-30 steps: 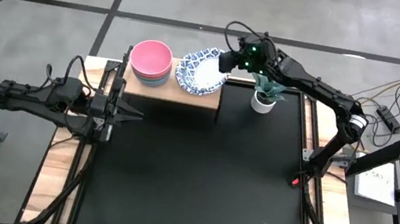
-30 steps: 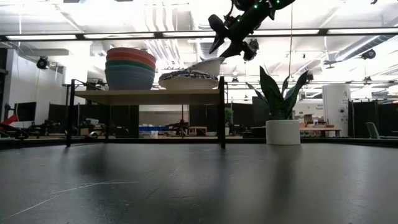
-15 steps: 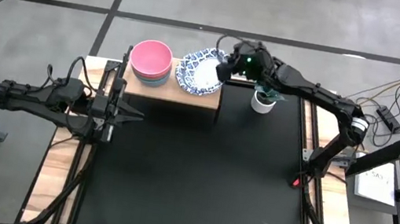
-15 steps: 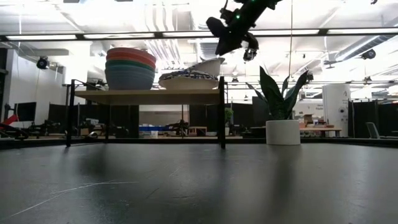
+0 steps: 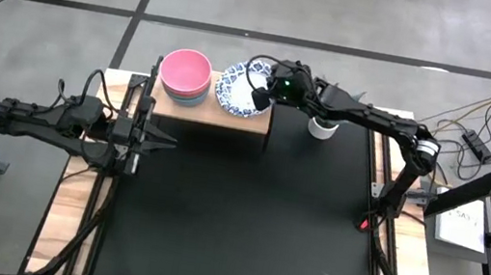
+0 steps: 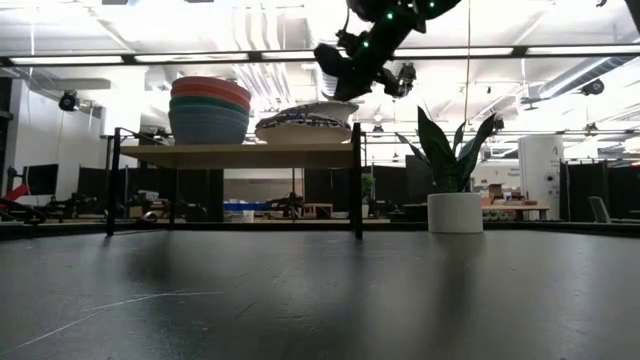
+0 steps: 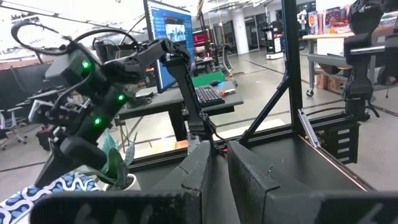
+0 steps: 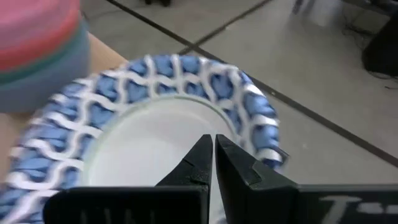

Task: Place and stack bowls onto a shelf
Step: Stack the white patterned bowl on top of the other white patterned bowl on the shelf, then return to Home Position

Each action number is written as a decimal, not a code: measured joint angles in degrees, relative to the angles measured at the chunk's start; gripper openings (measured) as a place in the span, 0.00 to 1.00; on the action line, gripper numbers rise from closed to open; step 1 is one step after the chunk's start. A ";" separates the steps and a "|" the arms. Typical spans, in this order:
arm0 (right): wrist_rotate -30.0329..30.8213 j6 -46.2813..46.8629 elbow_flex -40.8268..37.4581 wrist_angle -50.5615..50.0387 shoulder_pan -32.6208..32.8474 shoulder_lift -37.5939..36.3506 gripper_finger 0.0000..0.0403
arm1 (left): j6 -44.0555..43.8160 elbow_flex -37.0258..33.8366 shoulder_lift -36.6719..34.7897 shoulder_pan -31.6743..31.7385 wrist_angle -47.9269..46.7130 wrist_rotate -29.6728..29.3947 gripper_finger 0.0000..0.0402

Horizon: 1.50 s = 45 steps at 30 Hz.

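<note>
Left gripper, fingers together and empty, rests at the table's left edge, in front of the shelf. On the shelf: plain bowls stacked at its left end, patterned bowls stacked at its right. Right gripper hovers over the patterned stack, fingers nearly together, holding nothing. Plant pot stands just right of the shelf.

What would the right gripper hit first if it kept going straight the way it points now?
Most likely the white inside of the top blue-patterned bowl on the shelf; the right gripper, jaws shut, points straight into it, though the gap is unclear.
</note>
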 joint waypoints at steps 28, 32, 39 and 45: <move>-1.57 -5.83 -7.54 12.92 3.64 -5.11 0.02 | 1.05 -0.01 -0.22 0.01 -2.19 0.00 0.09; -7.08 -11.44 -15.35 20.13 7.62 -9.25 0.02 | 2.98 -1.08 -0.99 0.01 -2.42 0.00 0.09; -17.56 -14.52 -35.07 31.64 10.96 -18.92 0.02 | 2.34 -3.71 -3.95 0.10 -4.18 -0.02 0.09; -20.06 -15.04 -50.39 38.98 12.32 -29.27 0.02 | -1.55 -10.24 -7.70 0.18 -4.24 -0.02 0.09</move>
